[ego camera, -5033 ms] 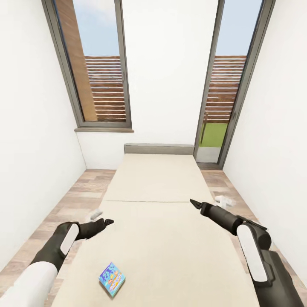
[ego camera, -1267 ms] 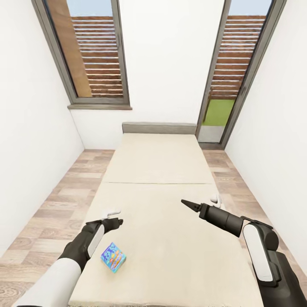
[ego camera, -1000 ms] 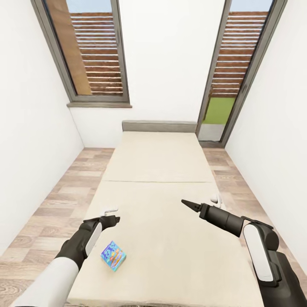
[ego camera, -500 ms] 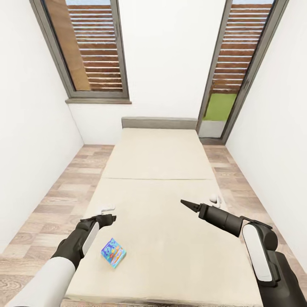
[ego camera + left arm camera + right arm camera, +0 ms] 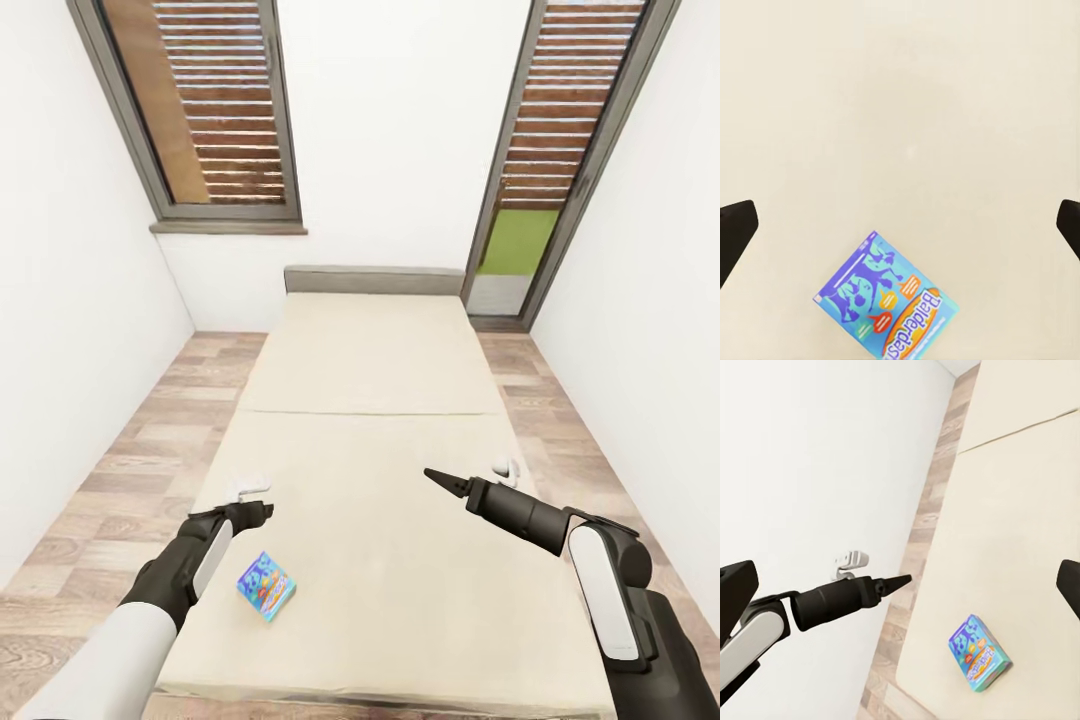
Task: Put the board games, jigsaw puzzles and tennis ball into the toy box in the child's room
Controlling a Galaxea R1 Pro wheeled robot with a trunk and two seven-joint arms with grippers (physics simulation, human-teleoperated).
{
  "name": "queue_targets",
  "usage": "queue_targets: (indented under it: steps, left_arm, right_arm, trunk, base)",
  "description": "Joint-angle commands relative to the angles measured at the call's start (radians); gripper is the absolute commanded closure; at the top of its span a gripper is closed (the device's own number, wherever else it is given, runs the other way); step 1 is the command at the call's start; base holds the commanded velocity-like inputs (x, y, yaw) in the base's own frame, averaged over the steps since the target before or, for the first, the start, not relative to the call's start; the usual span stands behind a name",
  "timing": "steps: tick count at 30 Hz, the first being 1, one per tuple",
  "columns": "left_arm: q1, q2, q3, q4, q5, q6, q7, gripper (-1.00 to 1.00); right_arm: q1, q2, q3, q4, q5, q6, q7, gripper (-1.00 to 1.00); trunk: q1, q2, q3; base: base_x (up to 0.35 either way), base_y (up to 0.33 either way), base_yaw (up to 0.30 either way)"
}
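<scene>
Low in the frame, the small blue board game [image 5: 266, 587] lies untouched on the bed [image 5: 400, 500], left gripper [image 5: 255, 512] just beyond, fingers spread wide. Right gripper [image 5: 443, 481] hovers mid-frame; can't tell its opening. Boxing-up not yet begun here.

Even, bright daylight is supplied through the windows [image 5: 205, 110]. Shadows are faint and soft. All views are rendered sharp, without glare. Strong wide-angle stretching is seen at head-view edges.
</scene>
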Motion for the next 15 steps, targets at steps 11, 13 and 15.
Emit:
queue_targets:
  steps: [11, 13, 15]
  left_arm:
    - [0.0, 0.0, -0.003, -0.002, 0.01, 0.005, 0.007, -1.0]
    - [0.0, 0.0, -0.003, -0.003, 0.01, 0.005, 0.007, -1.0]
    - [0.0, 0.0, -0.003, -0.003, 0.01, 0.005, 0.007, -1.0]
  right_arm:
    - [-0.001, 0.0, -0.002, 0.0, 0.003, 0.006, 0.005, -1.0]
    - [-0.001, 0.0, -0.003, 0.001, 0.003, 0.006, 0.005, -1.0]
    - [-0.001, 0.0, -0.003, 0.0, 0.003, 0.005, 0.005, -1.0]
  trunk:
    - [0.0, -0.002, -0.02]
    - [0.0, -0.002, -0.023]
    - [0.0, -0.002, -0.027]
  base:
    - [0.0, 0.0, 0.0]
    - [0.0, 0.0, 0.0]
    - [0.0, 0.0, 0.0]
